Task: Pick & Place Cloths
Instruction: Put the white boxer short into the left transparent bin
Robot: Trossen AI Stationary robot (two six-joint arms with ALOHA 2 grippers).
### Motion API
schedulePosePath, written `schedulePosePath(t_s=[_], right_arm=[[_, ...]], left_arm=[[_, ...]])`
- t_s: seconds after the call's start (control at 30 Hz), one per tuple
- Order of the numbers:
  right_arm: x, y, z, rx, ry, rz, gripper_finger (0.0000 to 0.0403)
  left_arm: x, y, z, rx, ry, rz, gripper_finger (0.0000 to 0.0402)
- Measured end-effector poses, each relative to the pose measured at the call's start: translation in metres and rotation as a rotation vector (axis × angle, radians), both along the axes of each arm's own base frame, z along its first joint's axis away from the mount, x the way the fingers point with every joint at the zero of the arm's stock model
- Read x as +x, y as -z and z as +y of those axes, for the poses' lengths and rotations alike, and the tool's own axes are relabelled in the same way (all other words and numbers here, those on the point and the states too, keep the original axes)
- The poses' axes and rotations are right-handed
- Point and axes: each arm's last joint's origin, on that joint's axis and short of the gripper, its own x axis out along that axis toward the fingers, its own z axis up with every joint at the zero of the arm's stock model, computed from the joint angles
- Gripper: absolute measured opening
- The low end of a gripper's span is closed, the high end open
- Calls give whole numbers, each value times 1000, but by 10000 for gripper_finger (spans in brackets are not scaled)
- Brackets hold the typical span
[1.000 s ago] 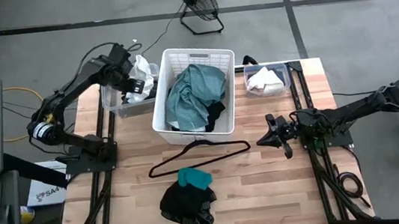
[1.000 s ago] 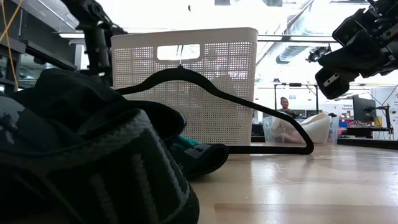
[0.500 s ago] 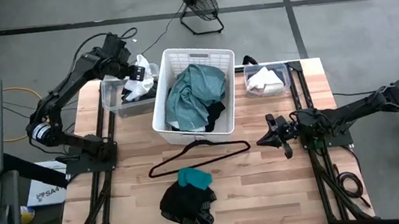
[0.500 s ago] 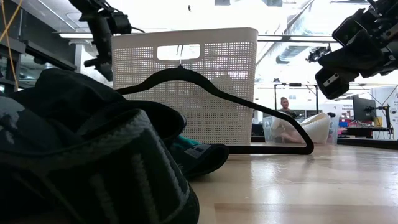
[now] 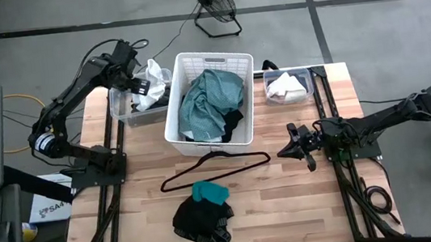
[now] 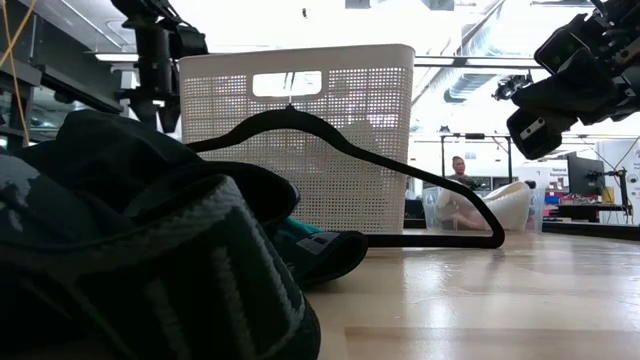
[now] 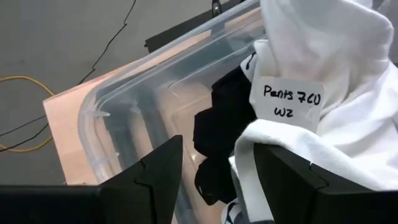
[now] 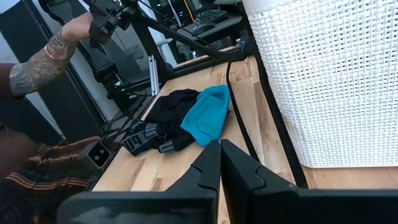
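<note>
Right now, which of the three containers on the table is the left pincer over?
The clear bin at the far left corner. The left pincer hangs above its black and white cloths, unlike the white basket or the right-hand clear bin.

bare wood table (image 5: 306,200) lies open on the right side near the front; the middle is blocked by the white basket (image 5: 207,65), the black hanger (image 5: 214,168) before it, and the dark cloth pile (image 5: 203,218) with a teal piece (image 5: 209,192)

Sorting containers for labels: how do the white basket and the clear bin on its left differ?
The white basket has perforated walls and is larger; the clear bin is see-through and smaller. The basket holds a teal-green garment, the bin white cloth and black cloth. Both sit on the table's far side.
</note>
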Motion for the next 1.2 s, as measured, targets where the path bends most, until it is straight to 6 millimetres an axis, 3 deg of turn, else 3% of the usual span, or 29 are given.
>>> schedulePosePath(t_s=[0.27, 0.37, 0.47, 0.8, 1.03, 1.2], right_arm=[[0, 0, 0, 0, 0, 0, 3], [0, 0, 0, 0, 0, 0, 3], [0, 0, 0, 0, -1, 0, 3], [0, 0, 0, 0, 0, 0, 3], [0, 0, 0, 0, -1, 0, 3], [0, 0, 0, 0, -1, 0, 3]], left_arm=[[2, -1, 2, 14, 5, -42, 191], [6, -1, 1, -38, 69, -154, 191], [6, 0, -2, -80, 123, -154, 191], [-1, 5, -14, -235, -25, -139, 191], [1, 5, -25, -414, 61, -289, 191], [0, -7, -27, -316, 103, -376, 191]])
